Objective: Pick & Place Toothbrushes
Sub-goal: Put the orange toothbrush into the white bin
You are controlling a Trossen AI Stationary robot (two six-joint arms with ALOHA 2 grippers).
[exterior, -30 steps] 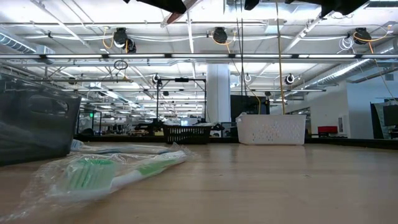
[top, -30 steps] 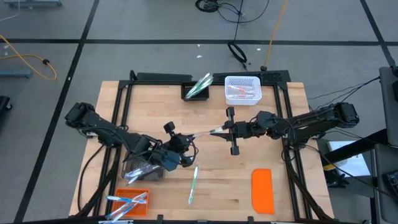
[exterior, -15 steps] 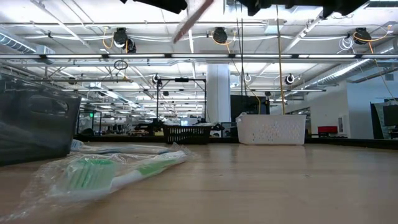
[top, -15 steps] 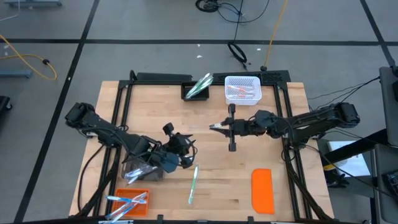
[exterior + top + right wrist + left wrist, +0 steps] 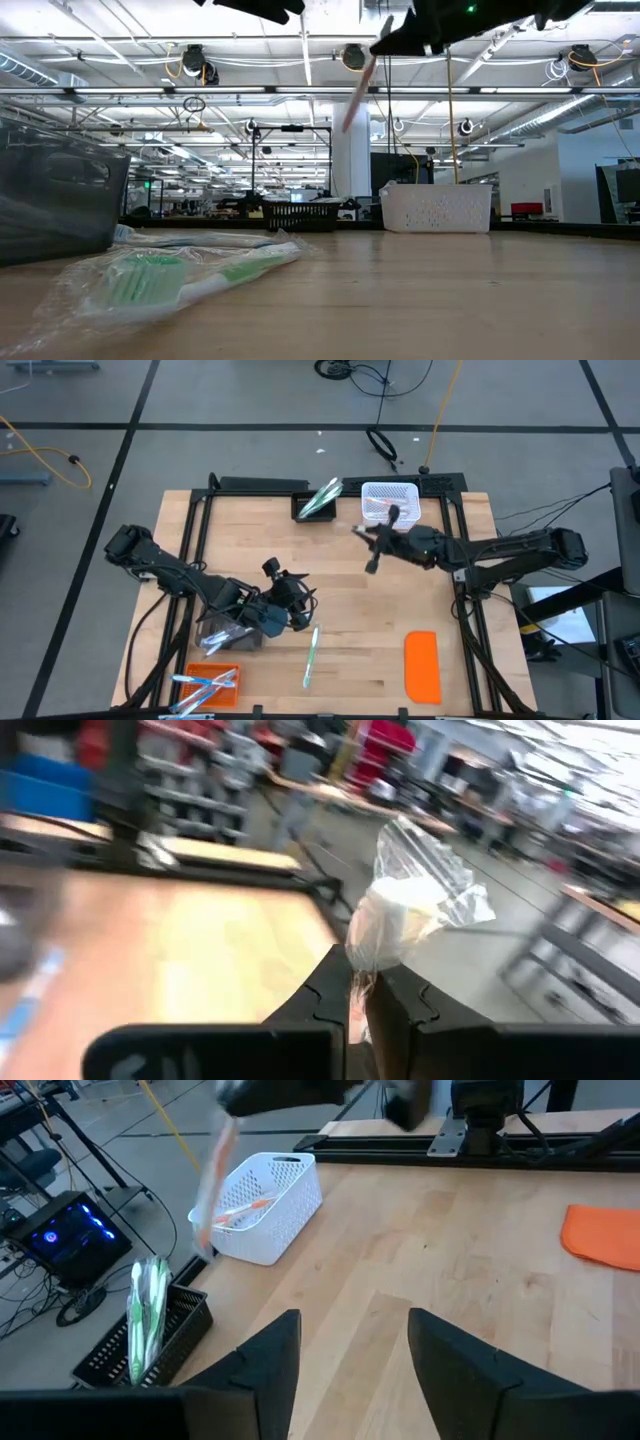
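- Right gripper (image 5: 358,982) clenched on a wrapped toothbrush (image 5: 415,915), near the white basket (image 5: 388,501); best released low, probably over its centre.
- Left gripper (image 5: 345,1355) parted, empty.

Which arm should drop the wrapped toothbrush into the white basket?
Right. The right gripper is shut on the wrapped toothbrush beside the white basket. The left gripper is open mid-table, farther off.

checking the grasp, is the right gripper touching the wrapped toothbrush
Touching. In the right wrist view the right gripper has its fingers closed on the wrapped toothbrush, whose plastic end sticks out beyond them.
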